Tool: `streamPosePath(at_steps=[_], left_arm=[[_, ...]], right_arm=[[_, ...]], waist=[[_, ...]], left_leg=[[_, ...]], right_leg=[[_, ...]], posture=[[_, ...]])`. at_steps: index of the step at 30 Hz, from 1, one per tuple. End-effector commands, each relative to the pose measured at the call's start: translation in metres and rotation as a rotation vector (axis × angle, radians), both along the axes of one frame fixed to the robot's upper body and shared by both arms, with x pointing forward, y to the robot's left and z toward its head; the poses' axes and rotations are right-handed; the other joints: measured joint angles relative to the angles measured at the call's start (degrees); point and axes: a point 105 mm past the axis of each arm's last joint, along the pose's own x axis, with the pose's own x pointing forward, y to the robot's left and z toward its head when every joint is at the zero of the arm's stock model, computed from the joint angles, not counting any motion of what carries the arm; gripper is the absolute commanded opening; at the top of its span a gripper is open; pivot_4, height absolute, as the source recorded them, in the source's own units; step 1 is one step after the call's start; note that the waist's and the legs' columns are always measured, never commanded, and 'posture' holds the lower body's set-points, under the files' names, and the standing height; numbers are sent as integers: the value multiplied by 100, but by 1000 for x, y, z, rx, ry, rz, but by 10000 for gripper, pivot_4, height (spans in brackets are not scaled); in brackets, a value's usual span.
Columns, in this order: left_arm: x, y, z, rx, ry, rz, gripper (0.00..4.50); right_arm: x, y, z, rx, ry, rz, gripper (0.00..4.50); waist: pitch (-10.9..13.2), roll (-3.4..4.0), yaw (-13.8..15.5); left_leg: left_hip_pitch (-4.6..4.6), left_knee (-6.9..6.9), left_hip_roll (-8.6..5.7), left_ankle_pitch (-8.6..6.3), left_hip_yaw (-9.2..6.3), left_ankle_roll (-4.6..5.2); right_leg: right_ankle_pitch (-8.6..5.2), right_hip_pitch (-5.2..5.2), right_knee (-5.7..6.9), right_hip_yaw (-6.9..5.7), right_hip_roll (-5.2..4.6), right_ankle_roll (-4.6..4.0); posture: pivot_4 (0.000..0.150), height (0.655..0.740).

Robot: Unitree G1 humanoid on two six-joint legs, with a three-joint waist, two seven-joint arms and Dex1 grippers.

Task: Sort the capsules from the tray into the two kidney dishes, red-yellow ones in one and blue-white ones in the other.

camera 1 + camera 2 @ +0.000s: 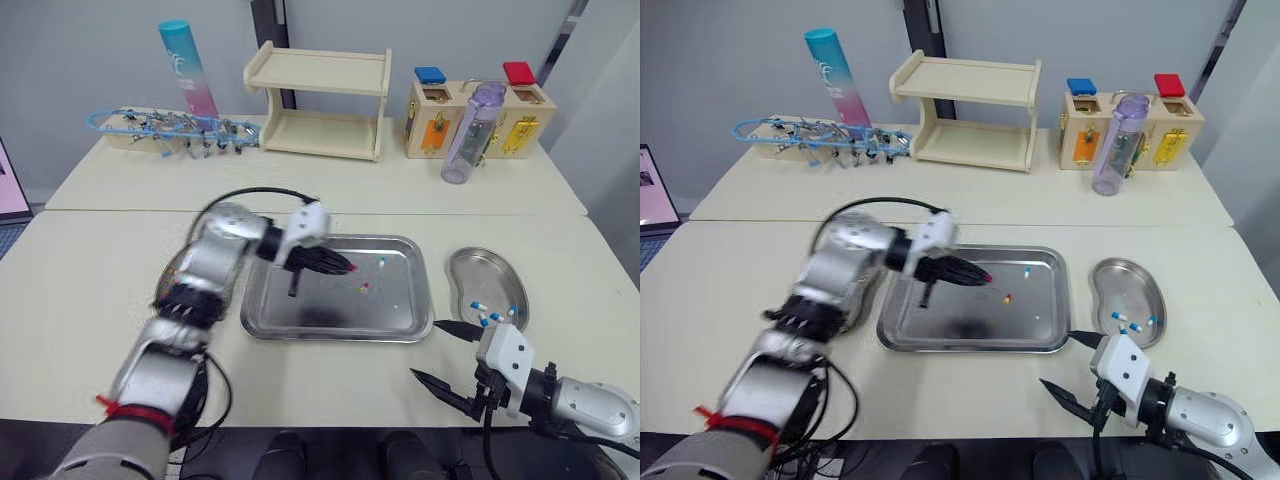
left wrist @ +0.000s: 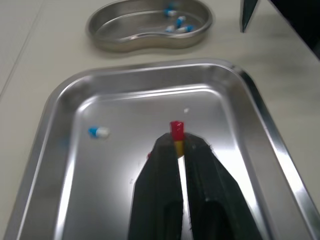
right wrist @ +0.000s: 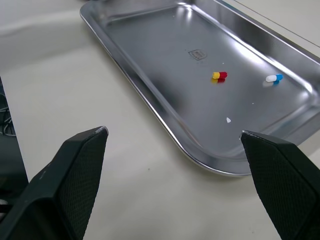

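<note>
The pale desk (image 1: 90, 260) fills the frame. The steel tray (image 1: 330, 318) lies at centre, and a kidney dish (image 1: 462, 265) sits just beside it to the right. The left arm reaches in from the lower left over the tray. Its tool (image 1: 335, 265) is above the tray's middle, clenched on a red-yellow capsule (image 2: 176, 131) that is pinched at the very tips with the red end sticking out. The right tool (image 1: 425, 350) rests at the lower right, off the tray's corner, spread wide and empty.

The dish holds several blue-white capsules (image 1: 492, 316), so it serves that colour. Two loose capsules lie on the tray. One blue-white (image 1: 381, 263) is toward the upper right, and a second red-yellow (image 1: 364, 288) is just below and left of it.

The step in hand looks like the pick of a red-yellow capsule, with the grip made and the carry just begun. Next the left tool should keep clear of the tray rim and take the capsule to the other dish, not the one on the right. It should release only when low over the bowl. The hold is shallow, so a jolt could drop the capsule. After that, two capsules are left to sort.

A small stamp (image 3: 198, 54) is pressed into the tray floor, too faint to read. The teal-and-pink tube (image 1: 187, 68) at the upper left has white lettering that is also illegible.
</note>
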Motion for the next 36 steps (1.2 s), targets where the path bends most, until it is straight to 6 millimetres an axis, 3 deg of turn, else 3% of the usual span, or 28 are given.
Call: streamPosePath(at_steps=[1,3,9,12,17,24,30,36], left_arm=[[-12,39,19,-90,65,244,299],[-19,78,18,-109,81,445,299],[-32,164,10,-143,15,953,299],[-31,181,2,-201,-13,1085,299],[-29,185,-8,-237,-19,1170,299],[-35,180,-12,-278,33,1174,21133],[-57,182,8,-394,61,1107,40562],[-72,238,10,-336,-49,1279,40562]], right_arm=[[3,10,7,15,-56,55,45000],[5,15,7,28,-62,77,45000],[12,24,8,46,-70,154,45000],[19,30,8,54,-81,189,45000],[27,35,11,65,-93,219,45000],[29,37,10,56,-90,237,45000],[31,38,10,58,-96,235,45000],[30,17,17,22,-111,183,45000]], waist=[[0,1,5],[1,-1,10],[0,-3,118],[0,-5,207],[-2,-8,246],[-2,-8,228],[-2,-7,206],[-1,-6,227]], left_leg=[[-1,1,0,0,-3,0],[-1,3,1,0,-5,0],[2,0,1,0,-8,0],[2,1,-1,0,-8,0],[0,1,-2,0,-9,-1],[1,-2,-1,0,-7,-1],[0,-4,2,-1,-5,-1],[1,-6,1,-1,-1,-1]], right_leg=[[0,0,1,-1,0,0],[0,3,0,-3,0,0],[0,4,-3,-6,-2,-1],[0,4,-3,-7,-3,-2],[0,3,-4,-9,-5,-2],[1,0,-3,-7,-5,-3],[1,-4,-2,-5,-4,-3],[1,-6,-4,-2,-5,-3]], posture=[[1500,7400],[1500,7400],[1500,7400],[1500,7400],[1500,7400],[1500,7400],[1500,7400],[1500,7400]])
